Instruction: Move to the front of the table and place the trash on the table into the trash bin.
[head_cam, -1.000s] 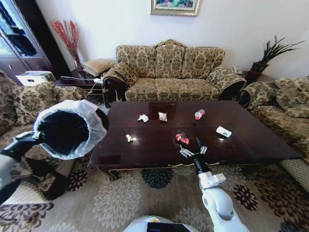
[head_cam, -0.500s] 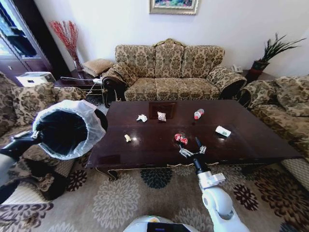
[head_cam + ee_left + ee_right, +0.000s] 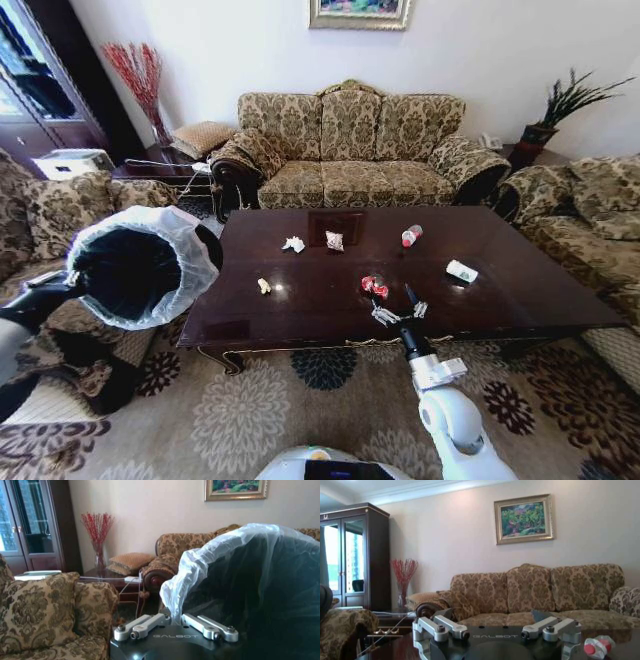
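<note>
Glossy dark tabletop (image 3: 520,290) before patterned sofa (image 3: 350,140), trash (image 3: 375,286) scattered. Right pincer (image 3: 397,301) spread wide over near edge. Left pincer (image 3: 175,624) clamps trash bin (image 3: 140,265) rim, beside tabletop.

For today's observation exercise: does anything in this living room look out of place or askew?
Yes. Litter lies scattered on the table: crumpled papers, a red wrapper, a small bottle. The trash bin is tipped sideways in the air, gripped by the left end effector.
</note>
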